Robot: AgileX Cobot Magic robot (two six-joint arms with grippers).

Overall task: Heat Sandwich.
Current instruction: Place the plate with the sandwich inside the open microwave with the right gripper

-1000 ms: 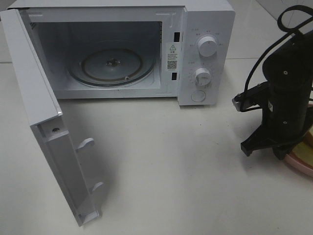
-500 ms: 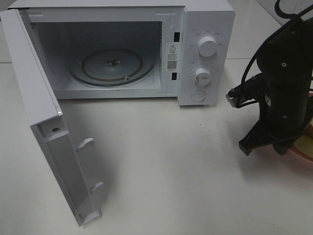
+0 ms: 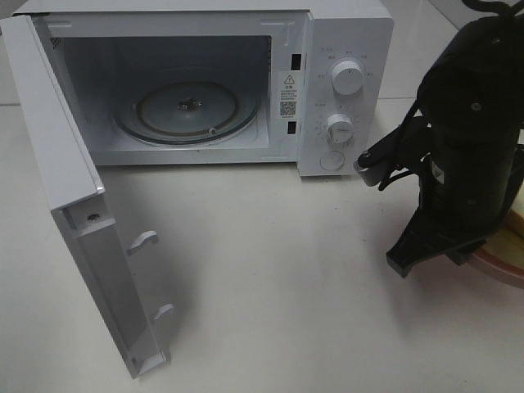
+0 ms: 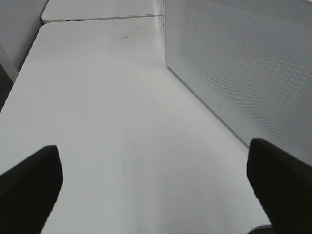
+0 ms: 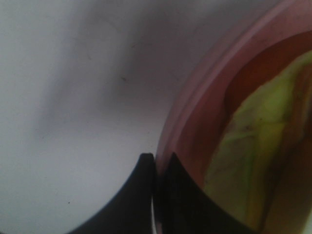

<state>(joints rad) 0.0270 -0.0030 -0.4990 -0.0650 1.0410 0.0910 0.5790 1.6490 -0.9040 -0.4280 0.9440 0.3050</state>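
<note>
The sandwich [image 5: 258, 131] lay on a pink plate [image 5: 204, 92] at the far right of the table [image 3: 278, 286], well apart from the microwave. In the high view only a pale sliver of it showed at the picture's edge, with the black right arm [image 3: 475, 147] standing in front of it. The right wrist view gave it close and blurred: yellow-green leaf, with a reddish-brown layer beside it.

The right gripper [image 5: 155, 163] was pressed together on the plate's rim, one finger [image 5: 139, 190] over the table outside the rim and the other over the plate. I could not tell whether the plate was resting on the table or raised off it.

To the left, at the back of the table, stood the white microwave [image 3: 344, 33]. Its door [image 3: 74, 205] was swung wide open to the left. The glass turntable [image 3: 188, 110] lay bare inside, and two round knobs [image 3: 347, 79] sat one above the other on the control panel.

The left gripper [image 4: 156, 190] did not show in the high view. Its own camera showed the fingers [image 4: 29, 187] spread wide over the bare tabletop with nothing between them, near a white panel [image 4: 243, 63] with a fine dotted pattern.
</note>
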